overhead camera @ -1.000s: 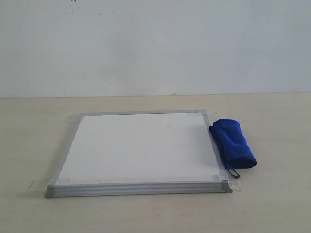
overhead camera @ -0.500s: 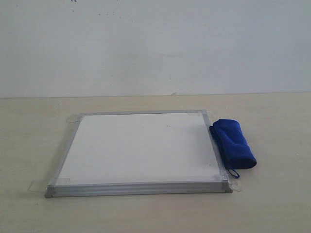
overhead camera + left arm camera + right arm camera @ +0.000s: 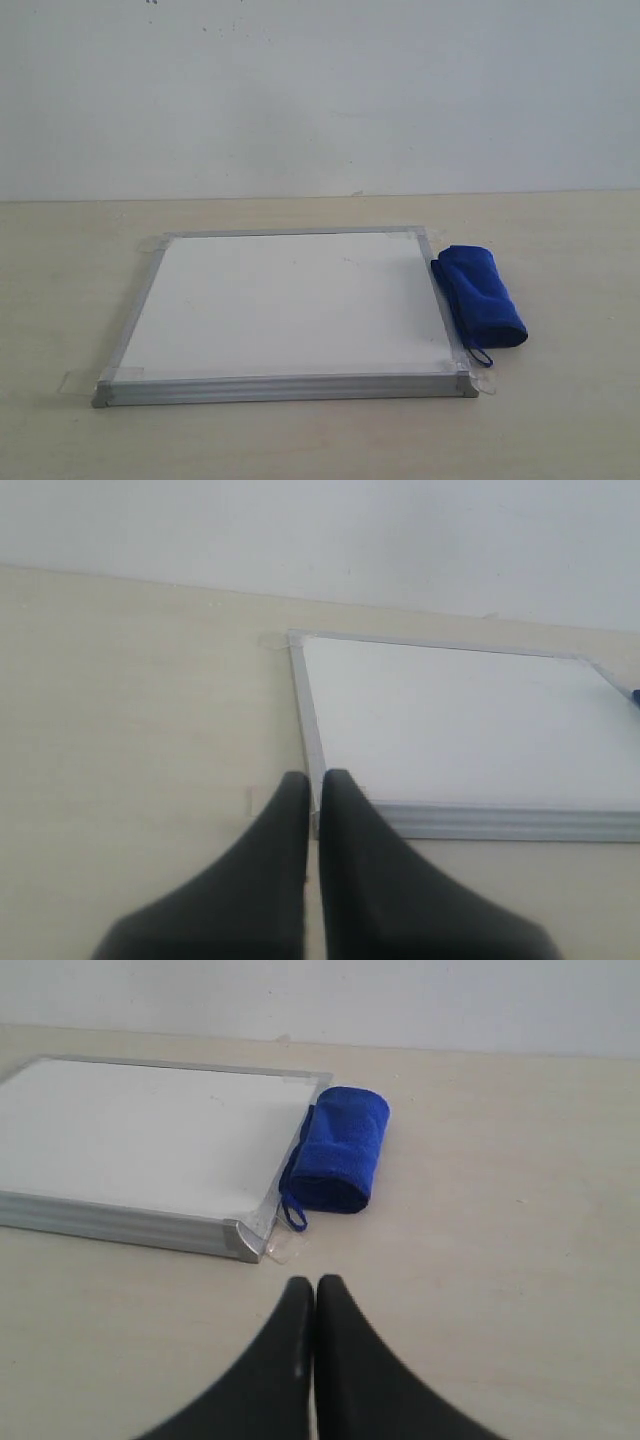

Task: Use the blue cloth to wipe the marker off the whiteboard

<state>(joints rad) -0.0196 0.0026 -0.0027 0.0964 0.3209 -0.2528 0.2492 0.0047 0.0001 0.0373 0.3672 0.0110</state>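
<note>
On a pale desk [image 3: 560, 420], the rolled blue cloth [image 3: 482, 297] lies against the whiteboard [image 3: 285, 300], the left gripper [image 3: 312, 780] and right gripper [image 3: 315, 1285] both clenched empty near its corners.

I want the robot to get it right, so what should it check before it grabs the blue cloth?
1. Cloth free, nothing on it: ok, lies on the table beside the board.
2. Right gripper open to grab: not ok, shut.
3. Left gripper empty: ok, shut on nothing.
4. Board flat on table: ok.
5. Marker lines in sight: cannot tell, board looks plain white.
</note>
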